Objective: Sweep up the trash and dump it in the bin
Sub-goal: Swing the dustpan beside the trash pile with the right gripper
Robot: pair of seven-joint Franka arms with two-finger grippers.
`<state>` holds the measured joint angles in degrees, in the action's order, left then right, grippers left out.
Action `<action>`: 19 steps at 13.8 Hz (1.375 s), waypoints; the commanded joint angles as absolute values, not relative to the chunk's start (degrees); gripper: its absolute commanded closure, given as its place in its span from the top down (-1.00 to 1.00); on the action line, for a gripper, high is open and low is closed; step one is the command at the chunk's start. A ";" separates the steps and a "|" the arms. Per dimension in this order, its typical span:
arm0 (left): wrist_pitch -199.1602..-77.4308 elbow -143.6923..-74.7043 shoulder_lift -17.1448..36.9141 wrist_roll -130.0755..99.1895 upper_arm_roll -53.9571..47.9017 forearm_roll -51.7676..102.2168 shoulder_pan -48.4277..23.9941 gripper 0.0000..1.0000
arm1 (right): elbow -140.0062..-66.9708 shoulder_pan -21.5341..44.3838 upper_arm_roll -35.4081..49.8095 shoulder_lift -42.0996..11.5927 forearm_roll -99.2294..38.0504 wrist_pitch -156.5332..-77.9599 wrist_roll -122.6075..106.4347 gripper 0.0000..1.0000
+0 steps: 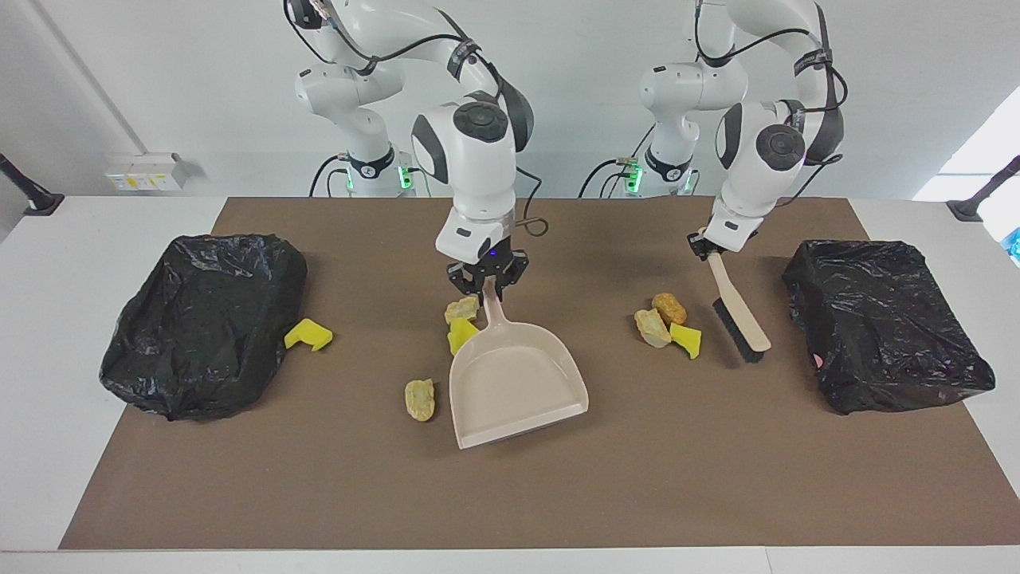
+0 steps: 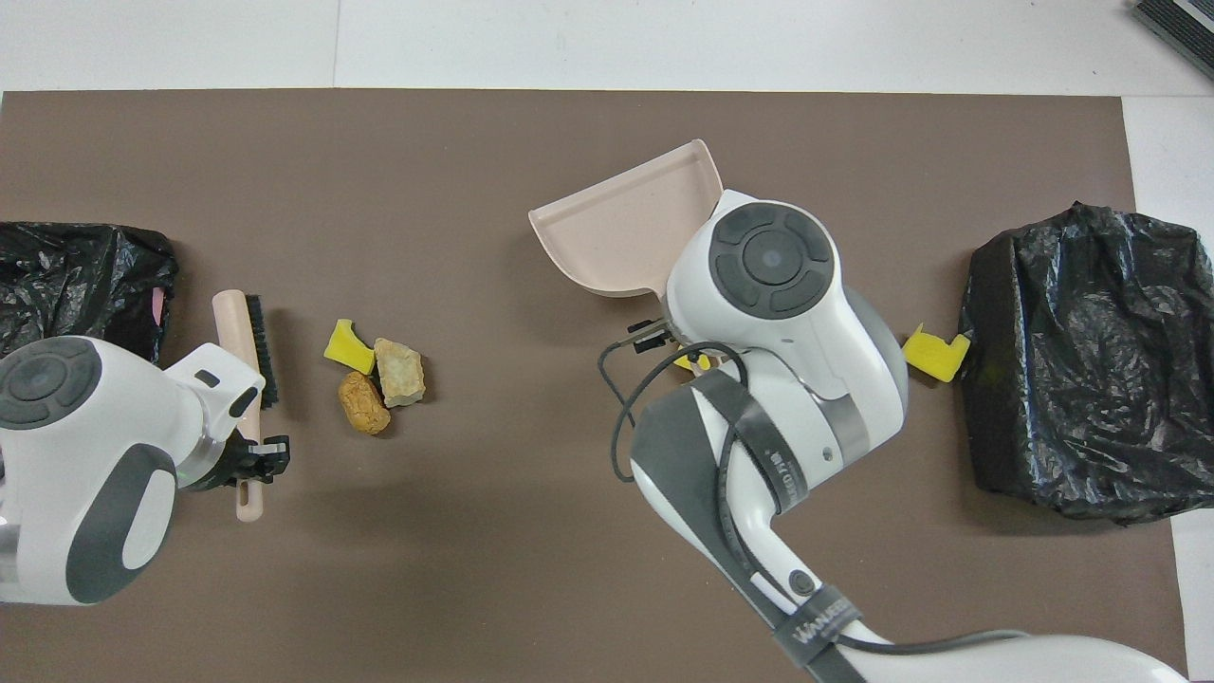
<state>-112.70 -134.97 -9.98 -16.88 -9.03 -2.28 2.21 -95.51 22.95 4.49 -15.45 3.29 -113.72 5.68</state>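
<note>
The left gripper pinches the beige-handled black-bristled brush; three trash scraps lie beside its bristles, toward the right gripper's clamped beige plastic dustpan.

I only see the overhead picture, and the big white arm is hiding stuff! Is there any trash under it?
Observer: Yes. The facing view shows a beige lump and a yellow chunk right beside the dustpan handle.
Operator: Is anything else hiding there?
Observer: A second beige lump lies on the mat beside the dustpan's pan, toward the right arm's end of the table.
Operator: Is that arm holding the dustpan?
Observer: Yes, the right gripper is shut on the top of its handle.
</note>
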 commanded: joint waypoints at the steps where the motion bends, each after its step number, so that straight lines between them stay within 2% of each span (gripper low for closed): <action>1: -112.32 -136.58 -11.87 -14.60 -9.40 -1.93 3.34 -1.00 | -96.59 20.40 5.10 -14.41 1.93 -112.15 -10.57 -1.00; 4: -112.59 -139.30 -12.04 -10.82 -9.40 -1.93 3.25 -1.00 | -98.69 20.13 5.01 -13.28 1.93 -111.10 -28.61 -1.00; 8: -112.67 -139.66 -12.39 -10.02 -9.40 -1.93 2.90 -1.00 | -102.48 19.69 4.92 -11.16 2.11 -110.13 -38.47 -1.00; 14: -113.38 -139.66 -12.39 -10.02 -9.40 -1.93 3.16 -1.00 | -103.97 18.37 5.01 -10.81 2.11 -111.44 -55.78 -1.00; 16: -113.38 -139.66 -12.39 -10.02 -9.40 -1.93 2.99 -1.00 | -104.94 18.54 5.01 -10.98 2.11 -114.33 -67.09 -1.00; 19: -113.47 -139.75 -12.30 -10.02 -9.40 -1.93 2.81 -1.00 | -107.75 19.42 5.01 -11.60 2.02 -119.08 -69.26 -1.00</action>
<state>-112.72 -138.26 -10.51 -10.80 -9.48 -2.28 3.01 -104.99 19.26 4.75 -12.57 2.85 -115.93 -66.66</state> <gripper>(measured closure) 0.727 0.687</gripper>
